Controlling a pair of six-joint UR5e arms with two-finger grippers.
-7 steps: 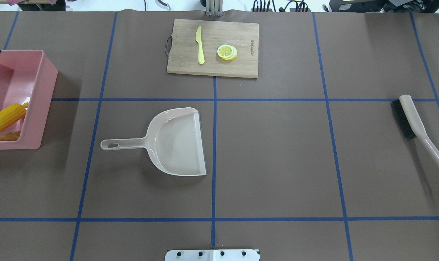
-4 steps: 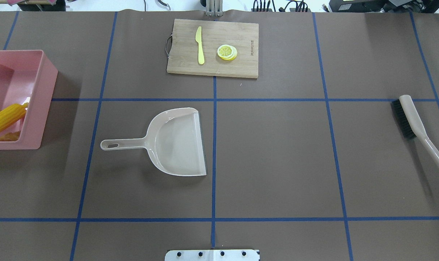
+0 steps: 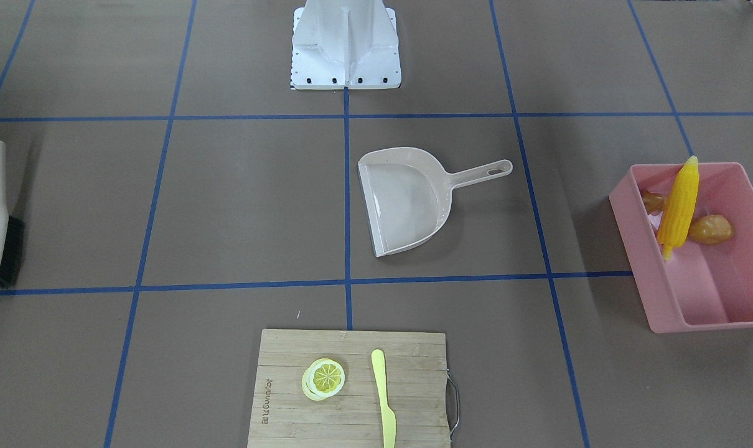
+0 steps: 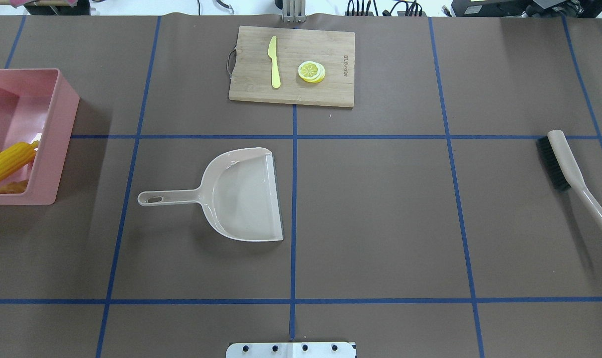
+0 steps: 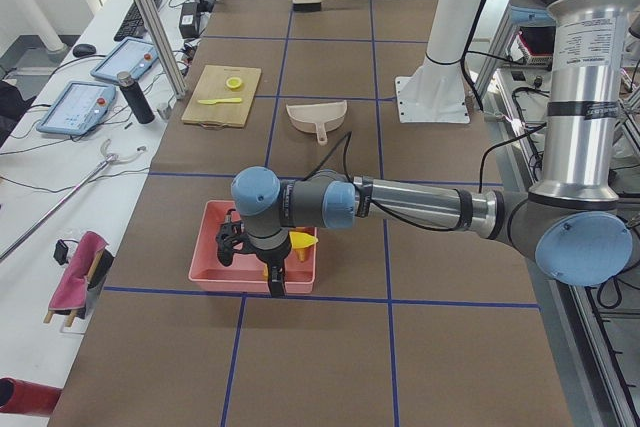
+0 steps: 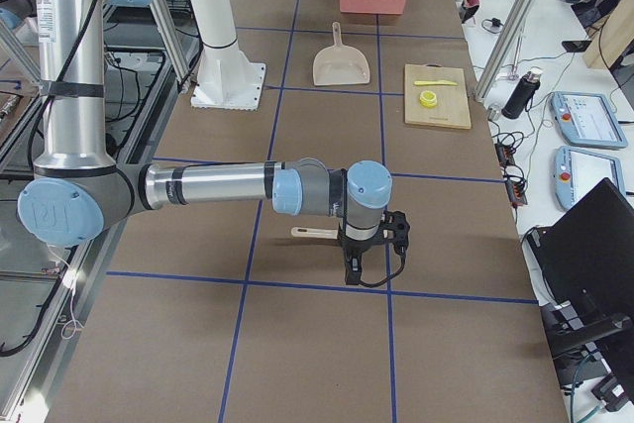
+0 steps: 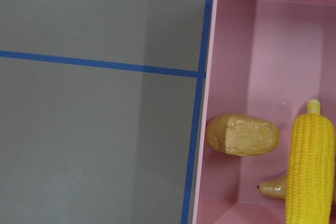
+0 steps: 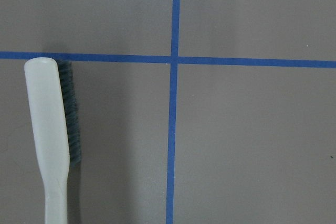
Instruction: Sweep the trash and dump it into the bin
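Broad brown counter [image 4: 380,223], gridded in blue tape, with no trash lying loose on it. Sweeping and dumping apparently done, so the step in hand is judged to be pulling clear and finishing cleanly.

Left arm [image 5: 400,202] stretched low over the counter, left claw [image 5: 272,282] pointing down by the outer end of the bin [image 3: 712,286]. Nothing gripped, but cannot tell how far open: seen only from the side, and absent from its own wrist view. Right arm [image 6: 218,185] likewise reaching out, right claw [image 6: 357,266] hanging near the brush [image 4: 564,164] at the opposite end. Again nothing gripped, but cannot tell the opening.

Pink bin upright at the counter's left end, holding all three pieces. Best to lift the left claw straight up before swinging inward, to avoid clipping the glossy wall.

Cutting board [image 4: 321,87] at the far edge: leave alone. Dustpan [image 4: 246,196] flat and empty near the middle, handle toward the bin. Brush lying flat; raise the right claw vertically to avoid dragging it.

Corn cob [image 3: 678,205] propped slantwise, tip poking above the rim, probably the likeliest piece to topple out if jolted. Potato [image 3: 711,229] beside it on the bin's floor, ginger root [image 3: 652,201] partly hidden behind the cob. Plastic knife [image 4: 274,62] and lemon slices [image 4: 311,71] on the board, not trash.
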